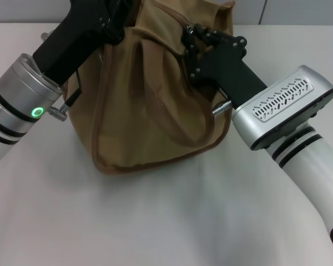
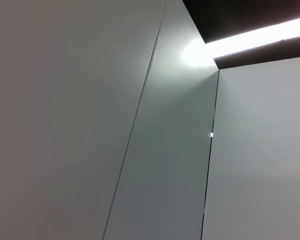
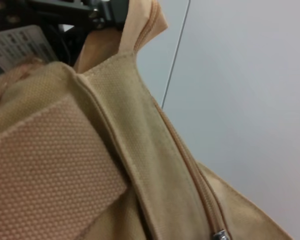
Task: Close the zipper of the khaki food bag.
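The khaki food bag point(image 1: 144, 111) stands on the white table, its brown-piped end towards me and one looped handle point(image 1: 172, 130) hanging down its side. My left gripper point(image 1: 114, 19) reaches in from the left to the bag's top edge. My right gripper point(image 1: 191, 41) rests against the bag's upper right side. In the right wrist view the bag's cloth point(image 3: 55, 175) fills the near field. The zipper point(image 3: 190, 165) runs along it to a small silver slider point(image 3: 221, 235) at the picture's lower edge. The left wrist view holds only wall panels and a lit strip on the dark ceiling.
The white table point(image 1: 155, 221) stretches out in front of the bag. Grey wall panels point(image 2: 90, 125) and a bright ceiling light strip point(image 2: 260, 35) lie behind. Dark parts of the other arm point(image 3: 97, 7) show beyond the bag's raised end.
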Robot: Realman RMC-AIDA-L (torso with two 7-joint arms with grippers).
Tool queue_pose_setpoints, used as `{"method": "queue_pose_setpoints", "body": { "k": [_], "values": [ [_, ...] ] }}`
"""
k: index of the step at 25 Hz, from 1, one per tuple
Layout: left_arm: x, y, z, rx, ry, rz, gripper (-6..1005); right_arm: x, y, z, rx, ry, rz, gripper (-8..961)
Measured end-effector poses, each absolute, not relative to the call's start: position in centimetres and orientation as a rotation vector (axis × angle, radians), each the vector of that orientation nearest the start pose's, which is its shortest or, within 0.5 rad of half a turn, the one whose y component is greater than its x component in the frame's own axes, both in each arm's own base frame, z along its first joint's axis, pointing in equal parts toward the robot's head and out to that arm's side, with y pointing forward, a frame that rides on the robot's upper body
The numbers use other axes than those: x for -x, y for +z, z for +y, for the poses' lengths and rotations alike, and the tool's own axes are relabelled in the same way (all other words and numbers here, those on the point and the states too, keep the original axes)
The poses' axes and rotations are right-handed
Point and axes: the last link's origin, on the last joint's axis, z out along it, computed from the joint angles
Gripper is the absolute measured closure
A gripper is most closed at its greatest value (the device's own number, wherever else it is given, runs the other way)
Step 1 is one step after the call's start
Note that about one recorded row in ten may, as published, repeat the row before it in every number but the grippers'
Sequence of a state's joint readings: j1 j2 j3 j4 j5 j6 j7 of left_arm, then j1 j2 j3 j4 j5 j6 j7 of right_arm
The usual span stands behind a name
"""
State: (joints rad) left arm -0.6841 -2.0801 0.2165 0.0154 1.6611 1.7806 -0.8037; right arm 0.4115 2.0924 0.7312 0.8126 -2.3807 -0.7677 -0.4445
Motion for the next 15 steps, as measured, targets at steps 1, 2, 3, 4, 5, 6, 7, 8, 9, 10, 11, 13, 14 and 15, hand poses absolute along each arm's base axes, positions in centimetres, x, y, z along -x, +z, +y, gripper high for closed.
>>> {"method": "queue_pose_setpoints", "body": {
  "k": [1, 2, 3, 4, 5, 6, 7, 8, 9, 10, 11, 13, 14, 15],
  "values": [
    [19.49, -0.69, 33.29, 2.053, -1.645, -0.349, 970, -16.50, -10.75, 33.02, 1.987, 0.700, 0.128, 688],
    [19.54, -0.68, 33.28, 2.051, -1.644, -0.350, 970, -16.46, -10.76, 33.08, 1.989, 0.701, 0.126, 695],
    [19.54, -0.68, 33.28, 2.051, -1.644, -0.350, 970, -16.46, -10.76, 33.08, 1.989, 0.701, 0.126, 703],
    [19.55, -0.67, 33.27, 2.050, -1.644, -0.351, 970, -16.43, -10.76, 33.11, 1.989, 0.701, 0.125, 710],
    [19.58, -0.66, 33.27, 2.048, -1.644, -0.352, 970, -16.40, -10.77, 33.16, 1.990, 0.701, 0.123, 718],
    [19.58, -0.66, 33.27, 2.048, -1.644, -0.352, 970, -16.40, -10.77, 33.16, 1.990, 0.701, 0.123, 761],
    [19.60, -0.65, 33.26, 2.047, -1.644, -0.352, 970, -16.40, -10.78, 33.17, 1.991, 0.701, 0.122, 803],
    [19.63, -0.65, 33.24, 2.047, -1.644, -0.353, 970, -16.41, -10.79, 33.18, 1.991, 0.700, 0.121, 846],
    [19.66, -0.64, 33.23, 2.046, -1.643, -0.354, 970, -16.45, -10.80, 33.18, 1.992, 0.699, 0.121, 888],
    [19.71, -0.63, 33.20, 2.044, -1.642, -0.355, 970, -16.53, -10.82, 33.17, 1.993, 0.696, 0.121, 931],
    [19.71, -0.63, 33.20, 2.044, -1.642, -0.355, 970, -16.53, -10.82, 33.17, 1.993, 0.696, 0.121, 934],
    [19.82, -0.61, 33.16, 2.040, -1.641, -0.358, 970, -16.58, -10.82, 33.16, 1.993, 0.695, 0.122, 939],
    [19.86, -0.60, 33.14, 2.039, -1.641, -0.359, 970, -16.63, -10.79, 33.13, 1.990, 0.696, 0.124, 942],
    [19.98, -0.58, 33.07, 2.036, -1.639, -0.362, 970, -16.78, -10.61, 33.03, 1.978, 0.702, 0.124, 945]
  ]
}}
